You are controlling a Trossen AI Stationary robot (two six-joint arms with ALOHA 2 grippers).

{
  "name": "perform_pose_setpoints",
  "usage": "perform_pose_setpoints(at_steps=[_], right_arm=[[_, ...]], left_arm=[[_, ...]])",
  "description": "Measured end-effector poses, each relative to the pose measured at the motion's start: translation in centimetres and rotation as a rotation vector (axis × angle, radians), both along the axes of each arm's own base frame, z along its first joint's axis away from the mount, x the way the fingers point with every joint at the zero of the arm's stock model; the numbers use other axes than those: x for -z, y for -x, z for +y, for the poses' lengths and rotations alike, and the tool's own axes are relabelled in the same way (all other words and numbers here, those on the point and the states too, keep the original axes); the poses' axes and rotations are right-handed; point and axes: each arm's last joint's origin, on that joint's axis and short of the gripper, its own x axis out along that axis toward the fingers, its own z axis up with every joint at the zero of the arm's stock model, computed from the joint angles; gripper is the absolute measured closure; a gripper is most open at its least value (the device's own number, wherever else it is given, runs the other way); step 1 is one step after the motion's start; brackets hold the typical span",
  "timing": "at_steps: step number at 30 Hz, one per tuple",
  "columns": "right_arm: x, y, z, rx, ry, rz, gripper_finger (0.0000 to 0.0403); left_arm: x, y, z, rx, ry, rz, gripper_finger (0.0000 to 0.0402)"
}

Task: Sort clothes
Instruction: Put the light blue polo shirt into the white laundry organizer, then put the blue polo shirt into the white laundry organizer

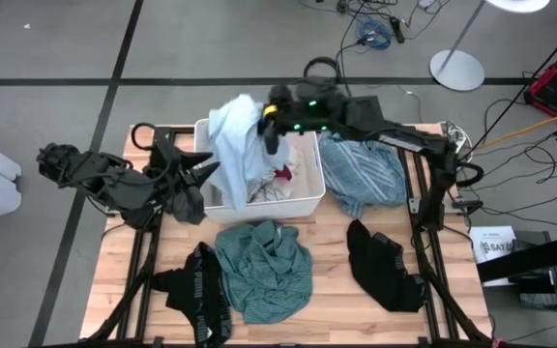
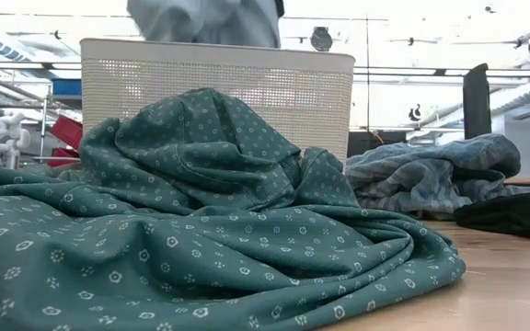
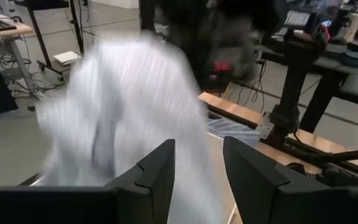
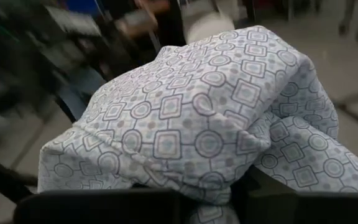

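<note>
Two arms: both at the white bin (image 1: 303, 198), R one working.
R gripper (image 1: 271, 124): over bin's back half, fingers clamped on white-grey patterned garment (image 1: 237, 145); cloth bunched on the fingers in R wrist view (image 4: 216, 124).
Garment pos: lifted, hanging from the grip down over bin; long axis roughly vertical, tail in the air above the bin contents.
L gripper (image 3: 197, 180): at bin's left wall, fingers apart, nothing held; faces the hanging cloth.
Key relation: garment below and left of R gripper, between the two grippers; R has it, L is near.
Other clothes: teal-green (image 1: 264, 269), light blue (image 1: 361, 172), 2 black pieces (image 1: 387, 263) (image 1: 199, 290) on table (image 1: 327, 300).
Next (guess): open R gripper and let the garment fall into the bin.
</note>
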Motion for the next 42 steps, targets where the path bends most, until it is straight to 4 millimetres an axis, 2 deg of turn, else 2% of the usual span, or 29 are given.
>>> perform_pose_setpoints(at_steps=[3, 5, 12, 14, 17, 21, 26, 33, 42], right_arm=[[2.6, -1.3, -0.7, 0.008, -0.028, 0.111, 0.0366], [3.8, -1.5, -1.3, 0.018, -0.046, 0.175, 0.0351], [7.2, -1.0, -4.1, 0.124, -0.191, 0.378, 0.0241], [7.5, -0.5, -4.8, 0.121, -0.223, 0.408, 0.0213], [7.3, 0.2, -5.4, 0.099, -0.221, 0.422, 0.0180], [6.0, 1.3, -5.2, 0.095, -0.208, 0.410, 0.0162], [4.4, 2.8, -4.1, 0.058, -0.148, 0.423, 0.0163], [2.2, 4.2, -3.6, 0.045, -0.071, 0.360, 0.0172], [2.2, 4.3, -3.5, 0.027, -0.040, 0.373, 0.0172]], left_arm=[[0.0, 0.1, 0.0, -0.001, -0.002, 0.000, 0.0256], [0.0, 0.1, 0.1, 0.000, -0.005, 0.003, 0.0256], [0.1, 0.2, 0.1, 0.012, -0.002, 0.018, 0.0256], [0.1, 0.1, 0.0, 0.018, 0.001, 0.019, 0.0256], [0.1, 0.1, 0.0, 0.023, 0.003, 0.019, 0.0256], [0.1, 0.1, 0.0, 0.026, 0.006, 0.018, 0.0256], [0.1, 0.1, 0.0, 0.027, 0.007, 0.018, 0.0256], [0.1, 0.1, 0.0, 0.027, 0.007, 0.018, 0.0256], [0.1, 0.1, 0.0, 0.027, 0.007, 0.018, 0.0256]])
